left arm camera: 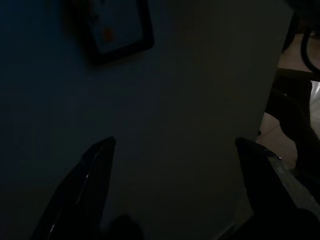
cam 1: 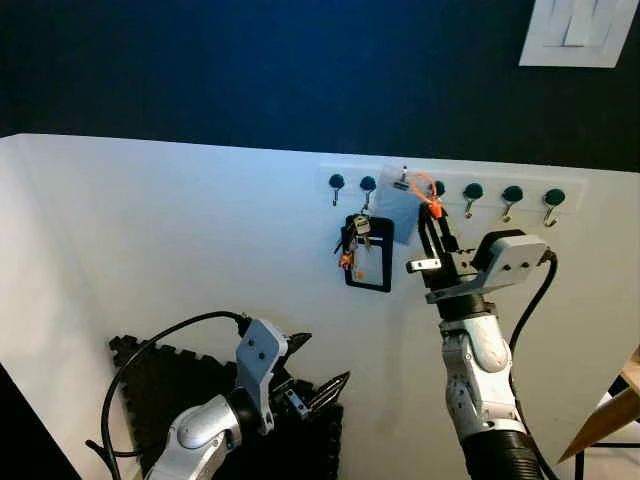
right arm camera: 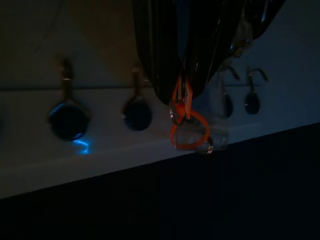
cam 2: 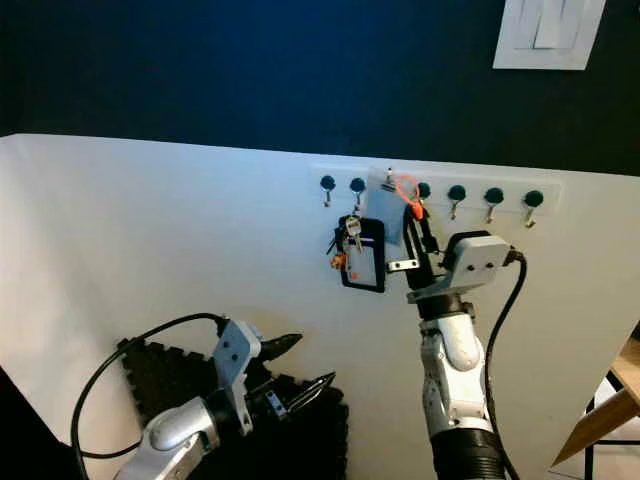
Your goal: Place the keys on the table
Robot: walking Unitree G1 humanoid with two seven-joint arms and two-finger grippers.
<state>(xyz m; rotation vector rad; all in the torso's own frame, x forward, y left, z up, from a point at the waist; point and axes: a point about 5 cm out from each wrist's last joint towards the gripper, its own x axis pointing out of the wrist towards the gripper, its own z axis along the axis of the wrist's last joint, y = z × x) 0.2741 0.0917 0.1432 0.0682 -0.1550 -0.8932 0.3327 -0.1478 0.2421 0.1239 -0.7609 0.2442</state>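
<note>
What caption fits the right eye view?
Right claw raised to the hook rail, closed on an orange ring; keys hang alongside.

In front of me a hook rail (cam 1: 450,187) runs along the top of a panel (cam 1: 180,240), with a wall (cam 1: 250,60) rising behind it. A key bunch (cam 1: 352,243) and a card holder (cam 1: 370,255) hang together from the 2nd hook from my left. To their right, my right gripper (cam 1: 434,222) reaches up to a looped tag (cam 1: 428,190) at the rail. My left gripper (cam 1: 318,372) sits low, before a floor mat (cam 1: 170,380). A switch plate (cam 1: 578,30) is on the wall, upper right.
</note>
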